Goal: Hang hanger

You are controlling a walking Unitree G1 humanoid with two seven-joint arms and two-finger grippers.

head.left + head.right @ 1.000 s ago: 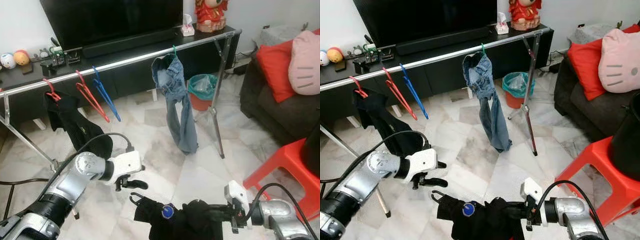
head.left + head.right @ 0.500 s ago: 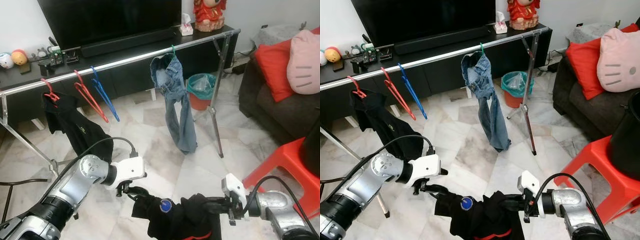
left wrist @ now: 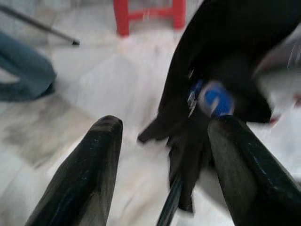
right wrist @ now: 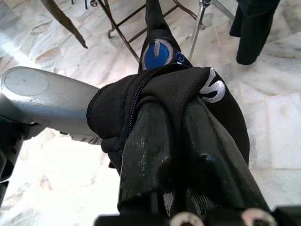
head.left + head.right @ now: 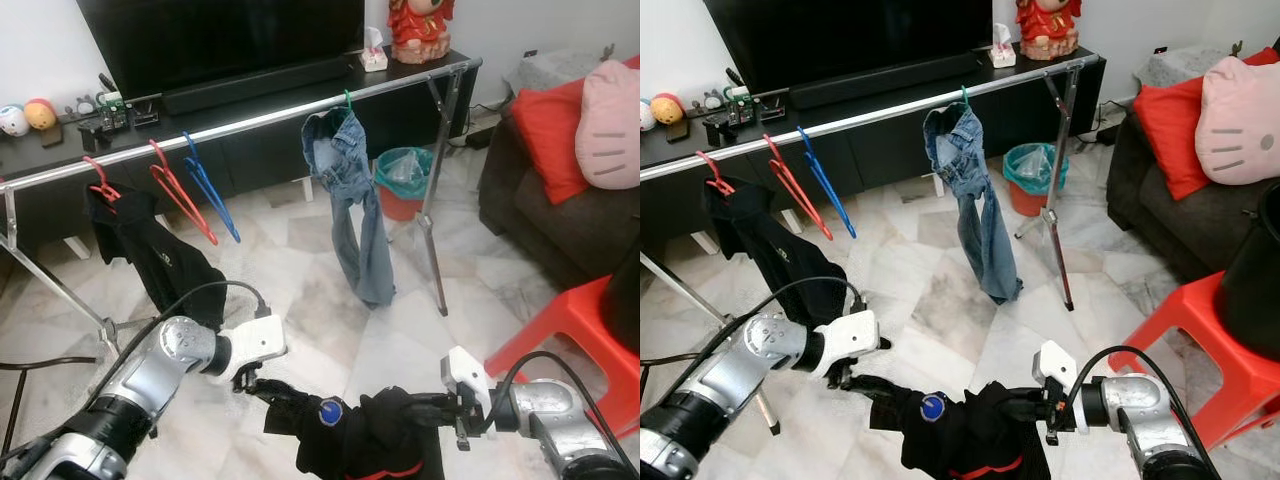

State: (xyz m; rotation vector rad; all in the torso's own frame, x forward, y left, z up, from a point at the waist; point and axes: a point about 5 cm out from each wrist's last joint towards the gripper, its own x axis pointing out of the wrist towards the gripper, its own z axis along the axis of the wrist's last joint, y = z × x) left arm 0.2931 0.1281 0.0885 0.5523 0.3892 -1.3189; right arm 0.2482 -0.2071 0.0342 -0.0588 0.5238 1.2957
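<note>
A black garment (image 5: pixel 352 442) with a round blue badge (image 5: pixel 330 409) hangs low in front of me, on a hanger whose dark hook end (image 5: pixel 262 388) sticks out to the left. My right gripper (image 5: pixel 425 412) is shut on the garment's right side; the cloth wraps its fingers (image 4: pixel 155 141). My left gripper (image 5: pixel 853 381) is at the hook end, open. Its two fingers (image 3: pixel 89 174) stand wide apart, and the collar with the badge (image 3: pixel 214 99) lies just ahead between them. The silver rail (image 5: pixel 250 122) runs across at the back.
On the rail hang a black top (image 5: pixel 150 250), a red hanger (image 5: pixel 180 195), a blue hanger (image 5: pixel 210 185) and blue jeans (image 5: pixel 355 210). Its right leg (image 5: pixel 432 220) stands by a teal bin (image 5: pixel 403 180). A red stool (image 5: pixel 570 330) and a dark sofa (image 5: pixel 560 220) are at the right.
My left gripper has come down and right to the hook end of the hanger. The garment has lifted slightly, still in my right gripper.
</note>
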